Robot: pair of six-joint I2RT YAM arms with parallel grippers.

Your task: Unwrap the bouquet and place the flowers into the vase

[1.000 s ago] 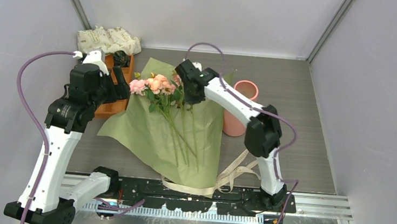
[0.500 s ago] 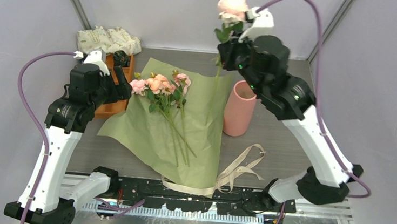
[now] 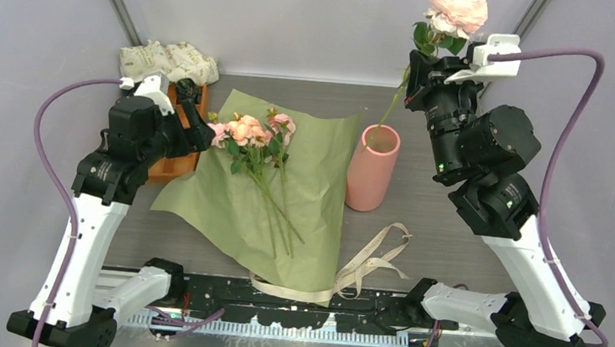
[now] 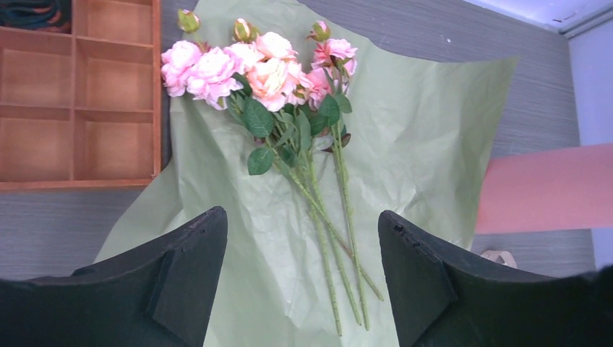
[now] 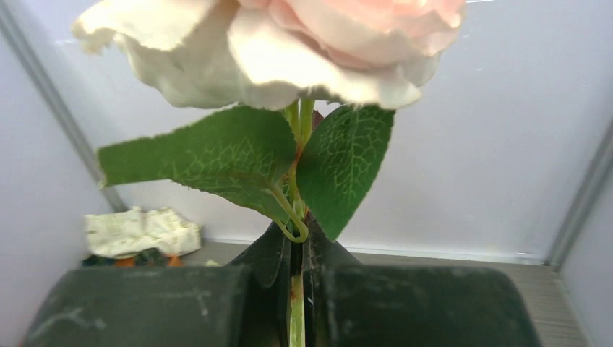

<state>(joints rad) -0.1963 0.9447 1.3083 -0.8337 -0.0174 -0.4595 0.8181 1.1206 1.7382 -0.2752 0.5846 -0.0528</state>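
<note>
right gripper (image 5: 303, 275) pinched a rose (image 3: 457, 6) upright; its stem aimed into the vase (image 3: 369, 175). left gripper (image 4: 302, 217) hovered open over the flowers (image 4: 267, 65).

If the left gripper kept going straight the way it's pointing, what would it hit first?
Most likely the stems of the flowers lying on the olive-green paper. In the wrist view they run right between the open fingers of the left gripper. How far off they are is hard to judge.
</note>
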